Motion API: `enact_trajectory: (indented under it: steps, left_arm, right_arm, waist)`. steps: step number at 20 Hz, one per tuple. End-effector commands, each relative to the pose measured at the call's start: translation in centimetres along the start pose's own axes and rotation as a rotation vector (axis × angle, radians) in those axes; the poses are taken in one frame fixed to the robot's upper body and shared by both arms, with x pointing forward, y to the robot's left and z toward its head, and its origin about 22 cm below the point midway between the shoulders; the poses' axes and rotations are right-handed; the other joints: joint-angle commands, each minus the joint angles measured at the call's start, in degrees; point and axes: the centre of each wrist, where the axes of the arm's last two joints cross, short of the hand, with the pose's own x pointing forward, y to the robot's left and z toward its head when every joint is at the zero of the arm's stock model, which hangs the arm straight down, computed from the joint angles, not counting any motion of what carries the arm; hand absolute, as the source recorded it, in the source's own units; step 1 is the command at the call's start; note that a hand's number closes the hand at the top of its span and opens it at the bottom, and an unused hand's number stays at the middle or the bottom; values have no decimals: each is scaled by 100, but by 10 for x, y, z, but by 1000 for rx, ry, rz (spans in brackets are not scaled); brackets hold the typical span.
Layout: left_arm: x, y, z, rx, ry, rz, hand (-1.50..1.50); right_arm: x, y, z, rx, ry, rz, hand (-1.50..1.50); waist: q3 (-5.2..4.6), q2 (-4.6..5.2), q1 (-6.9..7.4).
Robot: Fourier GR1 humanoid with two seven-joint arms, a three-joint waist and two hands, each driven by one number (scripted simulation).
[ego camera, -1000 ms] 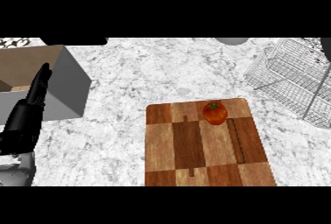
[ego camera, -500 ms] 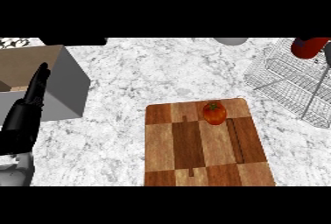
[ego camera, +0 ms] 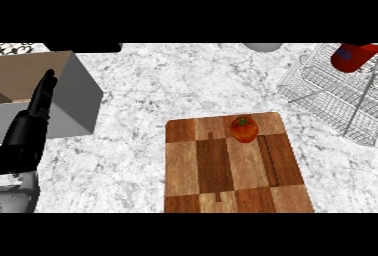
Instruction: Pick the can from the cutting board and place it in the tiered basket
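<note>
A red can [ego camera: 353, 56] with a blue band shows at the top right, tilted, over the wire tiered basket [ego camera: 322, 90]. Nothing that holds the can is visible, and I cannot tell whether it touches the basket. The wooden cutting board [ego camera: 229, 170] lies in the middle, with only a red, tomato-like fruit [ego camera: 244, 128] near its far edge. My left hand [ego camera: 33, 127] rests at the far left with straight fingers pointing away, in front of the grey box, holding nothing. The right hand appears nowhere in the view.
A grey box [ego camera: 74, 92] with an open brown top stands at the left, behind my left forearm. A grey round object [ego camera: 263, 47] and a dark object [ego camera: 83, 47] sit at the counter's far edge. Marble counter [ego camera: 184, 85] lies between the board and the box.
The red can was out of sight a second ago. It came in at the top right over the basket and now shows a little further into the view. The left hand has not moved.
</note>
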Motion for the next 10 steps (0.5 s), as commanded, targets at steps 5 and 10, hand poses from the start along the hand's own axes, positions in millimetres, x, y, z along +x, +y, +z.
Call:
enact_trajectory:
  steps: [5,10]
  left_arm:
    - [-36,-4,15,-11,228,12,0]
    - [-49,8,25,20,265,-11,0]
  right_arm:
    - [-1,-39,-7,-174,-10,-94,-150]
    - [-11,-68,-11,-154,113,-183,-150]
  waist:
    - [-99,74,-128]
    - [-104,20,-317]
